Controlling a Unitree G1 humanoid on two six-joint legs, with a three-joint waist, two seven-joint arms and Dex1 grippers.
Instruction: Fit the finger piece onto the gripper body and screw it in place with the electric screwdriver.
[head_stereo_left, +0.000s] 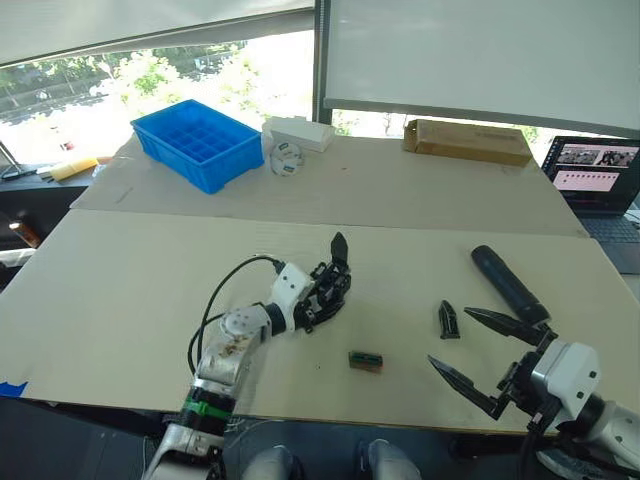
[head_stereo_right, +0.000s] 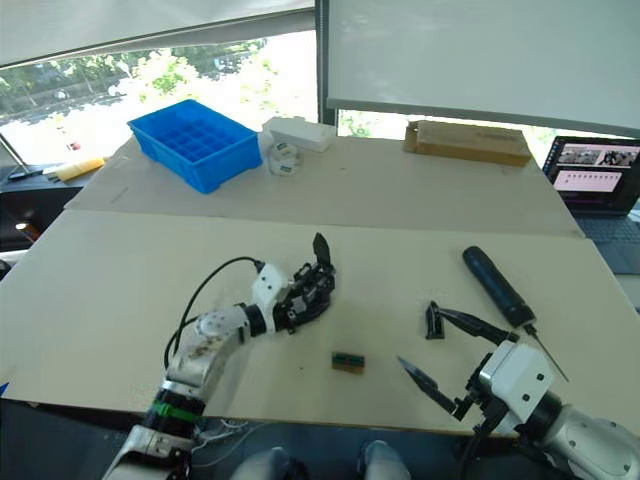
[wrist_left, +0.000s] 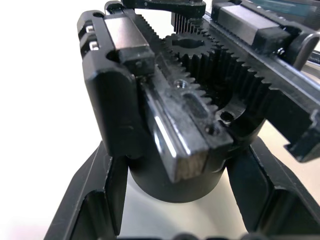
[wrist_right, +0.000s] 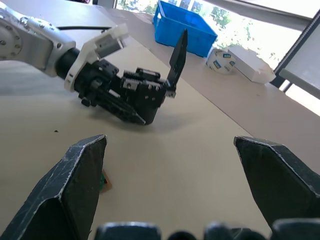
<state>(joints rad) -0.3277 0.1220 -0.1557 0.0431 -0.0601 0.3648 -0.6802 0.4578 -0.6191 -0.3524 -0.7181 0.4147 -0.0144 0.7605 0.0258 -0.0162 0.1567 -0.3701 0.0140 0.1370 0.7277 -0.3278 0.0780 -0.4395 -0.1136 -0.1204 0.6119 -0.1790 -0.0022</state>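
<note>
I count one gripper body (head_stereo_left: 328, 283), pinched at its round base by my left gripper (head_stereo_left: 318, 300) with its single pointed finger sticking up past my fingertips, one finger piece (head_stereo_left: 448, 319) lying loose on the table (head_stereo_left: 120, 290) just beyond my right gripper (head_stereo_left: 480, 355), whose fingers are spread wide with nothing between them, and one electric screwdriver (head_stereo_left: 508, 282) lying farther out beyond that gripper. Between my two grippers sits one small dark block (head_stereo_left: 365, 361) I can't identify, and the screwdriver's near end is hidden behind my upper right finger.

left end effector (wrist_left: 172, 210) | fingers clamp gripper body (wrist_left: 195, 125) | gear teeth exposed
</note>
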